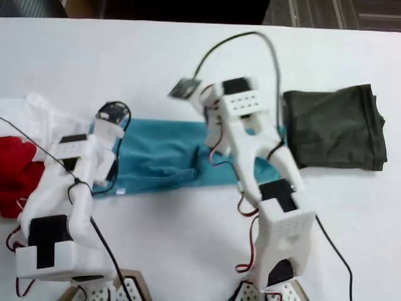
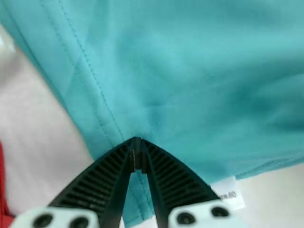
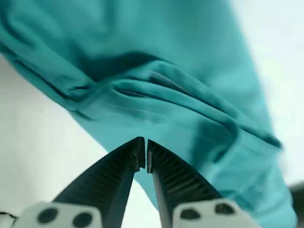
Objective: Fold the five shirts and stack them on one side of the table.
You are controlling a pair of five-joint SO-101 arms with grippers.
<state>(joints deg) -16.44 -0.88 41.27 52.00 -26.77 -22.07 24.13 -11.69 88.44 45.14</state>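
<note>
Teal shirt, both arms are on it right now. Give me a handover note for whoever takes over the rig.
Left gripper: shut on the teal shirt by a seam.
Right gripper: shut at the shirt's edge; grip unclear.
Done: dark green shirt lies folded at one side of the table.
Left: teal shirt, spread in a strip mid-table; white shirt and red shirt, crumpled at the other side.

High view overhead; wrist views close on teal shirt (image 1: pixel 163 153) (shared).

Two white plastic arms (image 1: pixel 53 194) with black motor blocks (image 1: pixel 47 233) and trailing cables (image 1: pixel 276 63); behind the black ribbed fingers (image 2: pixel 164 166) sit white mounts (image 2: pixel 61 219) with dark screw holes.
</note>
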